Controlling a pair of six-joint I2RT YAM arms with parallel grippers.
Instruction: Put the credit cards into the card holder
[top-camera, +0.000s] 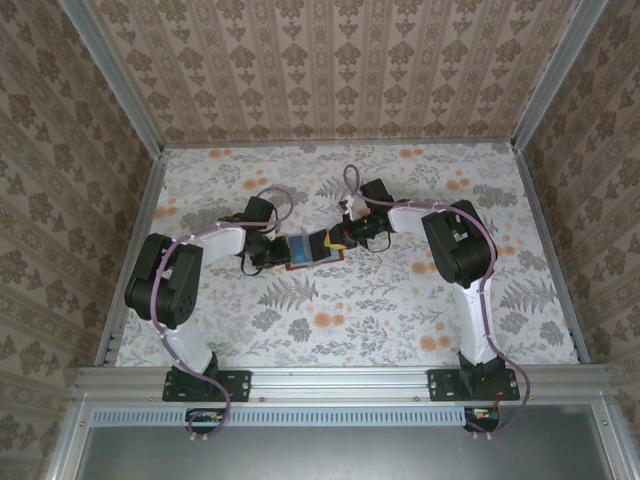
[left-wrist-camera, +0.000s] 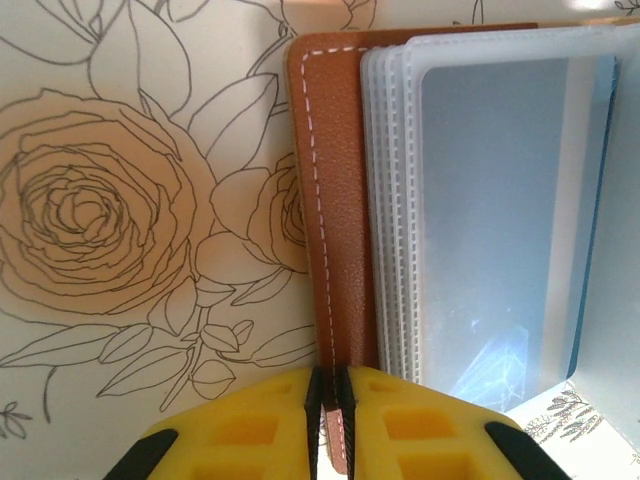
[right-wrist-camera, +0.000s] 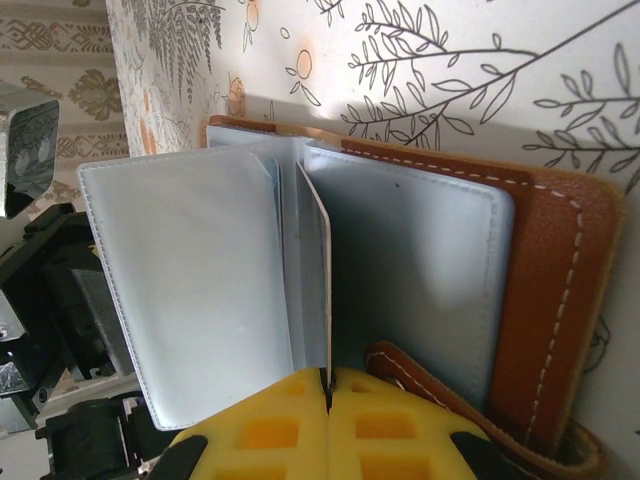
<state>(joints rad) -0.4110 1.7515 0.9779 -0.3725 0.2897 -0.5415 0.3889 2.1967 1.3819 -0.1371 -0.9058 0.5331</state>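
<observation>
Card holder (top-camera: 305, 248) lies open in the middle of the tabletop (top-camera: 400, 320), long axis left to right, between both claws. Left claw (left-wrist-camera: 328, 425), nearly closed, pinches its brown left edge. Right claw (right-wrist-camera: 328, 400), closed, grips a thin pale sheet (right-wrist-camera: 325, 270) standing upright from its middle; card or sleeve, unclear.

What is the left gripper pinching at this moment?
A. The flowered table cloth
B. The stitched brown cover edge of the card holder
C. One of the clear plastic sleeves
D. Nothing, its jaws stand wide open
B: in the left wrist view the left gripper has its jaws nearly together on the stitched brown cover edge of the card holder, beside the clear sleeves, not on them.
</observation>
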